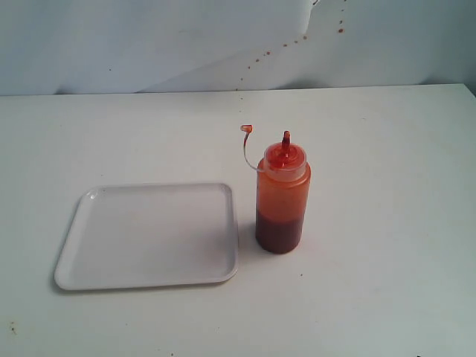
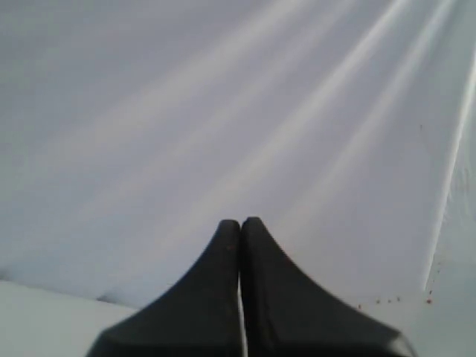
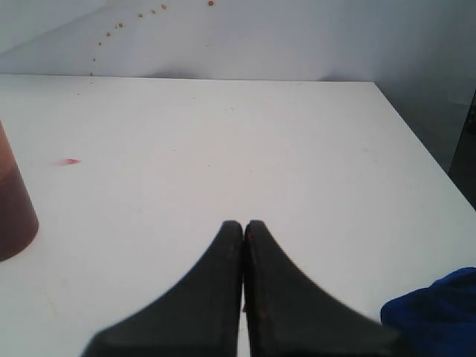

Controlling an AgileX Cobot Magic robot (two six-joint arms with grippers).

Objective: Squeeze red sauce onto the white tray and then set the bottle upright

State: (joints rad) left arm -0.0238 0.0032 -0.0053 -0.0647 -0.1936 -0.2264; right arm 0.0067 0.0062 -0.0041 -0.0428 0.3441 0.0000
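The bottle (image 1: 282,199) stands upright on the table, just right of the white tray (image 1: 149,236). Dark red sauce (image 1: 279,232) fills its lower part, and its thin tethered tip cap (image 1: 246,129) hangs off to the left of the open nozzle. The tray's surface shows no sauce. Neither arm shows in the exterior view. My left gripper (image 2: 240,222) is shut and empty, facing a pale backdrop. My right gripper (image 3: 243,224) is shut and empty over the table, with the bottle's base (image 3: 13,208) apart from it at the frame's edge.
A crumpled white backdrop (image 1: 223,41) with small red splashes stands behind the table. A small red smear (image 3: 70,161) lies on the tabletop near the bottle. A blue cloth (image 3: 435,312) shows beside the right gripper. The table's edge (image 3: 416,134) runs near the right gripper.
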